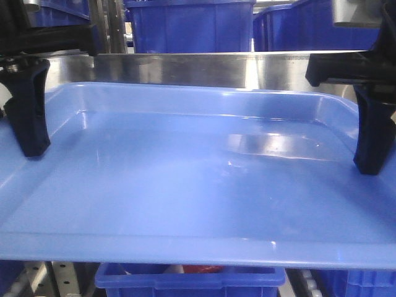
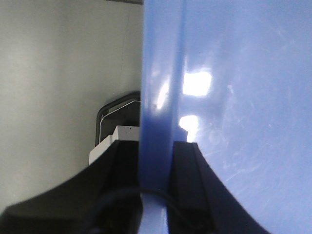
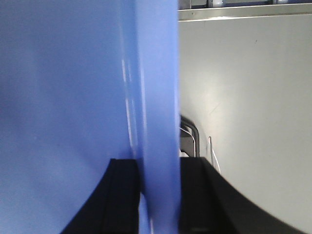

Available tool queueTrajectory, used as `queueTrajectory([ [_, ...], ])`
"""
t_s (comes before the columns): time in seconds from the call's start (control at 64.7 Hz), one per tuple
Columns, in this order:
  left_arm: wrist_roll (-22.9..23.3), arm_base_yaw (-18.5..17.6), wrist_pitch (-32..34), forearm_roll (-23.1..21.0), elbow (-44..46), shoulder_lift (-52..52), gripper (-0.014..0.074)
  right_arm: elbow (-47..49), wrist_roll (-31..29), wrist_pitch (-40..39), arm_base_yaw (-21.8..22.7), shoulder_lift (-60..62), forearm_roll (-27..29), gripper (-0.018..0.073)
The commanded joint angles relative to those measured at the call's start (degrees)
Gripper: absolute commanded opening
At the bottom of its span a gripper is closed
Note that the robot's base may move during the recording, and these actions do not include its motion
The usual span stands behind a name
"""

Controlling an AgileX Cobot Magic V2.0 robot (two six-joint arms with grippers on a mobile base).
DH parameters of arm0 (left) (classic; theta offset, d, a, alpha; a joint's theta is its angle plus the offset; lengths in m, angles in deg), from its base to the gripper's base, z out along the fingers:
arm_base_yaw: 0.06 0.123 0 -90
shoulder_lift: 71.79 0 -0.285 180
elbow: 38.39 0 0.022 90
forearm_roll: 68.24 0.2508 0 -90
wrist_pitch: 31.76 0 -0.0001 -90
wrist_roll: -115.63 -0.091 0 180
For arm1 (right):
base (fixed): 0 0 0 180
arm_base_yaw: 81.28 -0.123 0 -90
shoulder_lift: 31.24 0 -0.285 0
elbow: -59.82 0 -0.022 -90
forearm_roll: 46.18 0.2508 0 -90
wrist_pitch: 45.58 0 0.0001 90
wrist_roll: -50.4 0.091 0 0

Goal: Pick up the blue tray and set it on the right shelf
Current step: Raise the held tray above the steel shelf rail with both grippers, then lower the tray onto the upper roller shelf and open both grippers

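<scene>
Plastic this thin and glossy should be light but slippery and apt to flex, so I hold the blue tray by its side rims. My left gripper and right gripper are each clamped on one, and the tray is level, just near of the shelf.

Blue bins behind; blue bin below

The blue tray runs off view at 3 and 9 o'clock, hides most of the bin at 6, and the red thing inside stays unidentifiable.
</scene>
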Motion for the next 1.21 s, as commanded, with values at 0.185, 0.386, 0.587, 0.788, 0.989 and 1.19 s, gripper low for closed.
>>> queueTrajectory([
  [0.185, -0.35, -1.7, 0.39, -1.74, 4.41, -2.58, -0.0017, 5.69, 0.32, 3.42, -0.28, 2.92, 2.37, 0.0116],
  [0.386, -0.35, -3.14, 0.87, 1.14, 9.51, -5.48, -0.0017, 12.15, 0.27, 2.11, -0.28, 6.54, 2.24, 0.0116],
  [0.587, -0.47, -1.2, 6.59, 4.75, 14.9, -4.65, -0.0017, 20.06, -0.71, 1.54, -0.28, 5.19, 1.66, 0.0116],
  [0.788, -4.63, 3.85, 9.97, 4.63, 23.49, -0.27, -0.0017, 31.68, -4.07, 1.35, 0.52, -0.05, 1.59, 0.0116],
  [0.989, -7.76, 7.92, 13.81, 4.25, 33.49, 5.96, -0.0017, 44.57, -5.2, 1.22, 3.26, -9.09, 1.59, 0.0116],
  [1.19, -8.41, 10.34, 20.42, 4.27, 42.63, 12.27, -0.0017, 57.91, -7.06, 0.7, 4.47, -18.6, 1.57, 0.0116],
])
